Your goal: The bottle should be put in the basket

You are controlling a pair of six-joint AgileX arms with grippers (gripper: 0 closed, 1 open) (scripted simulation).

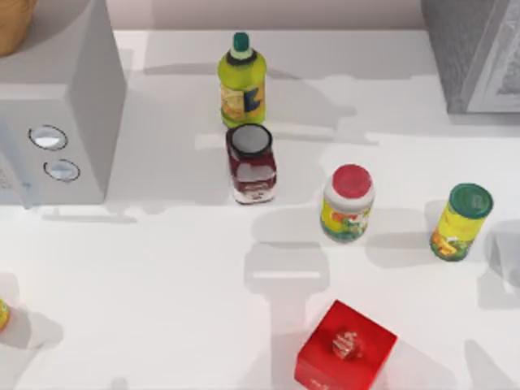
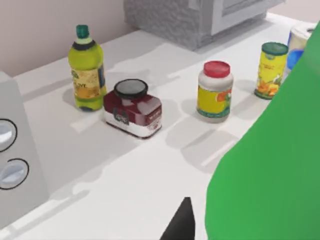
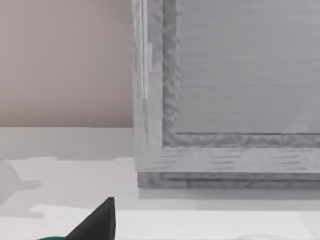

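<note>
The bottle [image 2: 270, 170] looms bright green right against the left gripper [image 2: 192, 227], seemingly in its grasp, though I cannot tell how its jaws stand. Carry it upright, clear of the jars [image 1: 348, 203], toward the basket [image 1: 12, 24].

On the white worktop [image 1: 162, 276] stands one yellow-green bottle [image 1: 241, 80] with a dark green cap; one bright green bottle [image 2: 270, 170] is seen close up from the left wrist, against the gripper. There are two jars: one dark red jar [image 1: 251, 163] with a pale lid and one yellow jar [image 1: 348, 203] with a red lid. One yellow can [image 1: 461, 221] has a green top. One red box [image 1: 345, 348] sits near the front edge. Two grey appliances stand at the back: one [image 1: 57, 97] at left, one [image 1: 475, 53] at right.
</note>
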